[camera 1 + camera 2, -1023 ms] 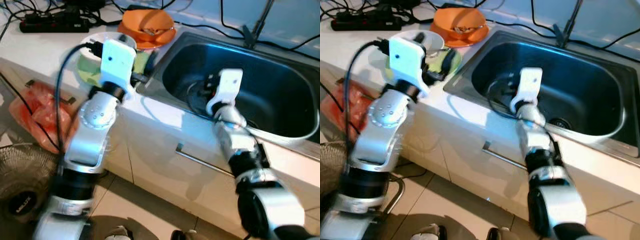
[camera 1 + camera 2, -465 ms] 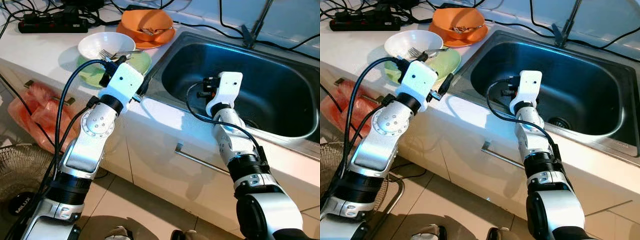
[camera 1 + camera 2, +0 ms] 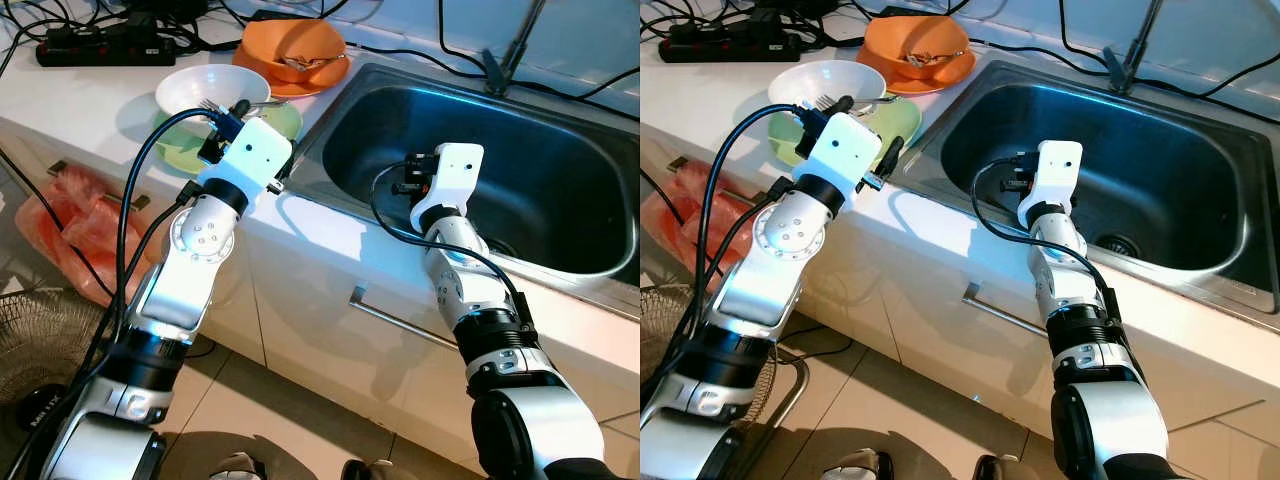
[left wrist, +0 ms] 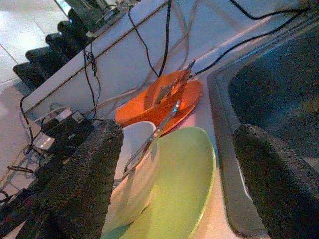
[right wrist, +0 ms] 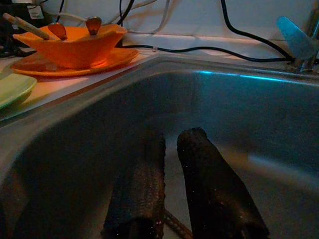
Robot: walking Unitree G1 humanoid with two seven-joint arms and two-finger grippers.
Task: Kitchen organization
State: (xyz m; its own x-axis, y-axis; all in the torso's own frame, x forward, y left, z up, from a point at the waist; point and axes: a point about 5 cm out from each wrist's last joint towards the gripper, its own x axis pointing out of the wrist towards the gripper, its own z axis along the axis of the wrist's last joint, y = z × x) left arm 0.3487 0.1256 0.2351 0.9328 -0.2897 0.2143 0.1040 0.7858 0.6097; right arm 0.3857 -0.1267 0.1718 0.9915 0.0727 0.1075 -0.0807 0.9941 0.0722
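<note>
Left wrist view looks along the left gripper (image 4: 174,179), whose two black fingers (image 4: 84,184) are spread wide apart with nothing between them, straight at the dishes on the counter. A white bowl (image 4: 137,174) sits on a light green plate (image 4: 174,194), and a metal fork (image 4: 152,137) leans in the bowl with its handle sticking out over the rim. Just behind them an orange bowl (image 4: 164,97) stands on an orange plate (image 4: 192,97), with utensils poking up out of it.

From the head camera, the green plate (image 3: 185,150) and white bowl (image 3: 200,90) lie on the white counter (image 3: 90,100) just beside the left edge of the steel sink (image 3: 480,180), with the orange bowl (image 3: 295,50) further back against the wall. The left gripper (image 3: 855,135) hovers at the near edge of the green plate, over the counter's front edge. A black power strip (image 3: 95,45) and several black cables lie along the back of the counter.

The right gripper (image 5: 172,194) points level over the sink basin, its fingers (image 5: 214,189) nearly pressed together with only a narrow gap and holding nothing. A tap (image 3: 505,50) rises behind the sink. Below the counter hang white cabinet doors with a metal handle (image 3: 400,320), and a red plastic bag (image 3: 70,230) hangs at the left.
</note>
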